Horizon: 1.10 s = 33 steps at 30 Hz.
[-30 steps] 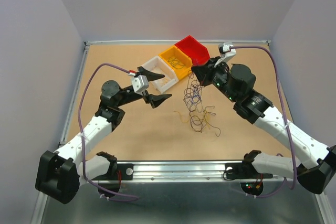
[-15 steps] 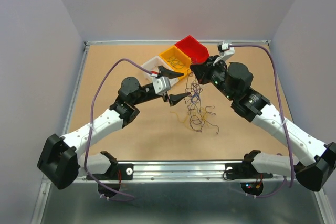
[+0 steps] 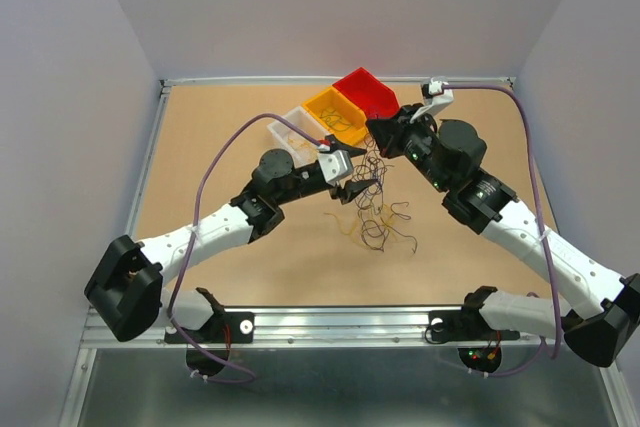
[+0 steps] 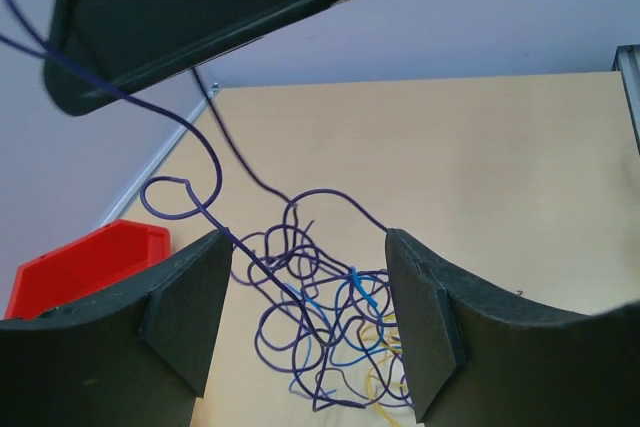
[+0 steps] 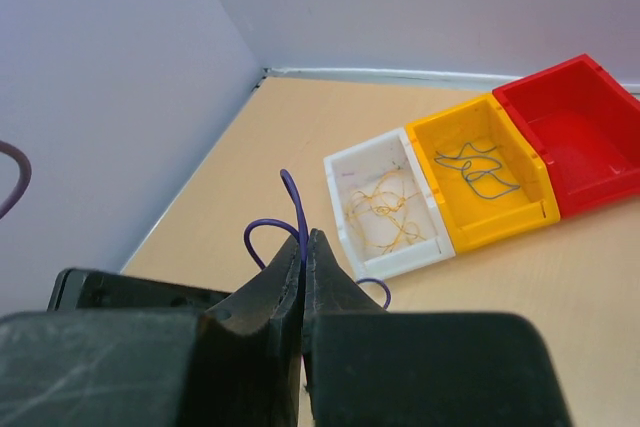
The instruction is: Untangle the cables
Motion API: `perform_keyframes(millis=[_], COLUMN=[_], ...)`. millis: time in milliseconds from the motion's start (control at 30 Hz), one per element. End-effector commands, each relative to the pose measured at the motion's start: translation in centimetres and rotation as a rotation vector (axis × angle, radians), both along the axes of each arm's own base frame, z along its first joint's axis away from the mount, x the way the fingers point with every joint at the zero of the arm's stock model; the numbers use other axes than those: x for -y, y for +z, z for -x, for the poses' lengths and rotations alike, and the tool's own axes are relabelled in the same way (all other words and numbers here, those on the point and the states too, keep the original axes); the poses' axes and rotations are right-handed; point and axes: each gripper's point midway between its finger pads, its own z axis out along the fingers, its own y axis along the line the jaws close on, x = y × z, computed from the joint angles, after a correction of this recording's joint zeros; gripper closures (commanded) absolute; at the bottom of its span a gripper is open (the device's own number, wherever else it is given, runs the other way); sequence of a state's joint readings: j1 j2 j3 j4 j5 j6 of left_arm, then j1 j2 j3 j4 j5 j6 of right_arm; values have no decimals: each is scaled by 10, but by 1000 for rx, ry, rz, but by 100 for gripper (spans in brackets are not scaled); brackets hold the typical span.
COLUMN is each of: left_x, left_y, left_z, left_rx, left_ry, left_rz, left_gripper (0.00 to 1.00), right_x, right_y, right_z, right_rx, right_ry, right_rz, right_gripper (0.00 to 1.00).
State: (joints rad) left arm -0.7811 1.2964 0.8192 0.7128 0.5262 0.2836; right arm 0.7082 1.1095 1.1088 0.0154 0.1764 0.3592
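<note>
Grip first: the right gripper (image 5: 303,243) was pinched fully closed on a dark purple cable (image 5: 292,197), which looped up out of the fingertips in its wrist view. In the left wrist view that strand ran taut from the right gripper's dark body at the top of the frame down into the tangled cables (image 4: 320,327).

The left gripper (image 4: 306,277) stood with its jaws wide apart, holding nothing. From its own camera the tangle sat framed between the two pads. One purple strand crossed in front of the left-hand finger (image 4: 190,317), though I could not tell whether it touched.

From above, the cables (image 3: 375,202) lay mid-desk as a loose knot of purple, blue and yellow. Its upper part was lifted toward the right gripper (image 3: 375,130). The left gripper (image 3: 362,171) hovered just beside the knot on its left.

Behind the knot stood three bins in a row. The white bin (image 5: 335,197) held yellow wires, the yellow bin (image 5: 500,232) held grey-blue ones, and the red bin (image 5: 590,197) was nearest the far rail.

For room, I saw bare desk (image 3: 220,147) stretching left to the metal edge rail and also toward the near edge. The right arm's side was tighter against the wall.
</note>
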Motion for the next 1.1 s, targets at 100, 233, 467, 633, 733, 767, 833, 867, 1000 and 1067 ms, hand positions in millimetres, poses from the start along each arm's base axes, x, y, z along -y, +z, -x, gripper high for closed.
perform_keyframes(millis=[100, 233, 467, 633, 733, 767, 833, 867, 1000, 1067], left_x=[-8, -6, -12, -25, -31, -26, -13, -8, 16, 22], left_y=[33, 35, 38, 44, 54, 51, 48, 44, 34, 27], left_z=[6, 15, 19, 9, 8, 13, 29, 32, 24, 25], left_rx=[135, 171, 189, 175, 192, 194, 205, 199, 168, 166], left_ry=[124, 141, 202, 378, 402, 366, 253, 231, 218, 190], left_rz=[79, 83, 116, 159, 190, 173, 163, 147, 77, 57], left_gripper=[30, 31, 31, 33, 32, 32, 32, 32, 32, 32], right_x=[14, 15, 21, 23, 24, 24, 25, 25, 28, 28], right_y=[55, 53, 52, 51, 49, 49, 48, 48, 49, 50], right_z=[-3, -5, -7, -8, -10, -10, -11, -11, -11, -10], right_rx=[107, 106, 107, 111, 107, 108, 106, 106, 107, 109], right_ry=[-77, -92, -125, -140, -148, -148, -156, -157, -166, -168], right_rz=[-114, -110, -112, -111, -108, -107, -106, -106, -111, -113], right_gripper=[99, 99, 99, 100, 99, 99, 100, 99, 99, 100])
